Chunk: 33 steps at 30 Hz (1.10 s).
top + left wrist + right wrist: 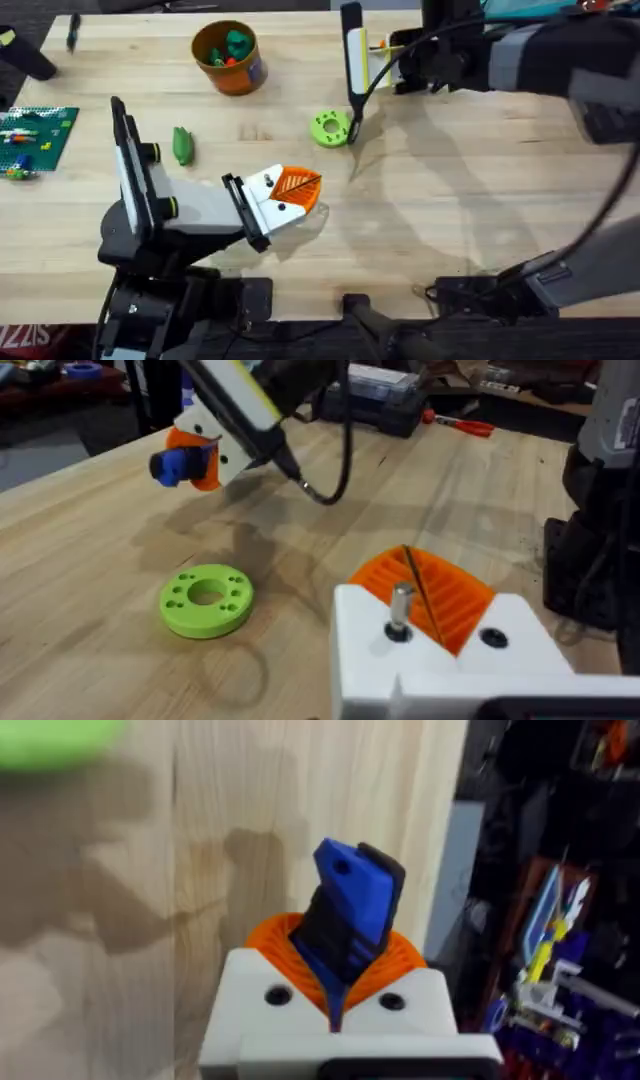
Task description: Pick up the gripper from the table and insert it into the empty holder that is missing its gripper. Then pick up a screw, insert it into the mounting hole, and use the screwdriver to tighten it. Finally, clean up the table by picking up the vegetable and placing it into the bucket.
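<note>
- Left gripper (pixel 292 192) near centre, fingers together on nothing, a screw (pixel 400 610) standing in one's mounting hole.
- Right gripper (pixel 385 52) far right, clamped on the mostly hidden screwdriver (pixel 350 915).
- Vegetable (pixel 182 145) lies left, outside the bucket (pixel 250 72).

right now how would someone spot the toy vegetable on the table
Start at the orange bucket at the table's far left. Just nearer the arm bases lies the vegetable, a small glossy green pod flat on the bare wood. Unlike the bright green ring further right, it is elongated, with no holes.
</note>
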Tool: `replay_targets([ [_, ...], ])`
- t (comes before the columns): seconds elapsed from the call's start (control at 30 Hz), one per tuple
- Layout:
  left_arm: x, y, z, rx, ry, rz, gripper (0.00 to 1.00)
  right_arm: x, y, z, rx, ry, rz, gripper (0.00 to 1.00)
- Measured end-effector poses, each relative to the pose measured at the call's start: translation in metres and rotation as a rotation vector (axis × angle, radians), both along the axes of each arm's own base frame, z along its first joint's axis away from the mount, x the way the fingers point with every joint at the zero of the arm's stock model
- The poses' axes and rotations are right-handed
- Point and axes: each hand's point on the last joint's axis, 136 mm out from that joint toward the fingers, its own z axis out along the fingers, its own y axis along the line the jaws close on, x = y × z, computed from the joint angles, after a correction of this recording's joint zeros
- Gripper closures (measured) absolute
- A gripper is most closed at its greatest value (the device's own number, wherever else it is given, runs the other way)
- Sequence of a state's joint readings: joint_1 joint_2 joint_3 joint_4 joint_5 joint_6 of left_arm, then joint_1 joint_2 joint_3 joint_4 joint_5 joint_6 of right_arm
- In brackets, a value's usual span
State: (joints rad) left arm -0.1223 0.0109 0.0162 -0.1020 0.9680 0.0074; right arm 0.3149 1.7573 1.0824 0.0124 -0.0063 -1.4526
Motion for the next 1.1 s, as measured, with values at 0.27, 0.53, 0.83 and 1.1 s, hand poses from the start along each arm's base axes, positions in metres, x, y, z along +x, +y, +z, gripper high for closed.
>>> replay_targets([
  [0.27, 0.000, 0.000, 0.000, 0.000, 0.000, 0.000, 0.995, 0.012, -0.044, -0.053, -0.090, 0.079, -0.066, 0.983],
  [0.53, 0.000, 0.000, 0.000, 0.000, 0.000, 0.000, 0.995, 0.016, -0.041, -0.047, -0.089, 0.052, -0.048, 0.425],
  [0.83, 0.000, 0.000, 0.000, 0.003, -0.006, 0.002, 0.533, 0.014, -0.033, -0.034, 0.036, 0.087, -0.161, 0.008],
  [1.1, 0.002, 0.001, 0.000, 0.003, -0.005, 0.011, 0.016, -0.045, -0.019, 0.023, 0.376, 0.263, -0.554, 0.008],
])
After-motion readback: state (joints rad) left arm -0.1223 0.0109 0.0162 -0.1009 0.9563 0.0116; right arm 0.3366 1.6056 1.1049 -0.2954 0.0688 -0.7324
